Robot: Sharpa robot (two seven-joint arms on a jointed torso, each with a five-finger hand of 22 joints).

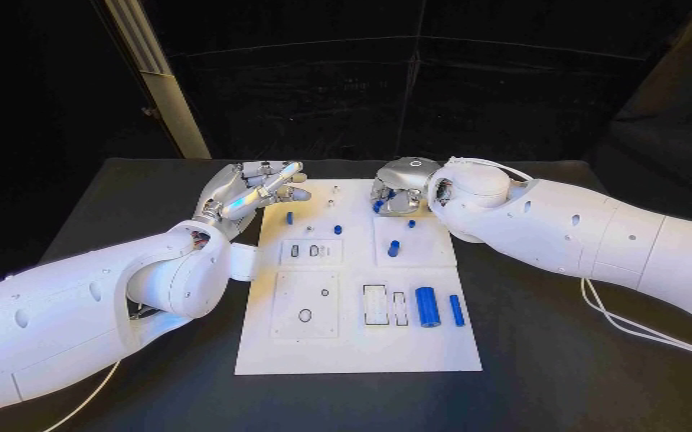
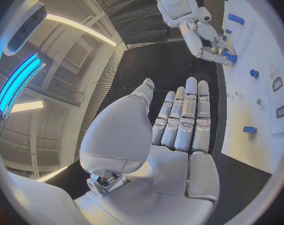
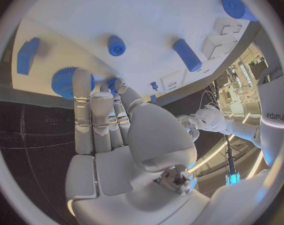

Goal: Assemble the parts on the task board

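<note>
Your left hand (image 1: pixel 248 192) hovers flat and empty, fingers extended, just off the task board's (image 1: pixel 274 347) far left corner. Your right hand (image 1: pixel 400 188) curls over the board's far edge, fingertips on a blue toothed part (image 3: pixel 68 82); whether it grips, you cannot tell.

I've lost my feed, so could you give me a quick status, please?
Left hand open, off the board's edge. Right hand touching a blue part at the task board's far end. Nothing blocking.

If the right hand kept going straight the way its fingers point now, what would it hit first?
Most likely the blue gear-like part at the far edge of the task board. In the right wrist view the right hand has its fingertips right at that part; whether they touch it is unclear.
</note>
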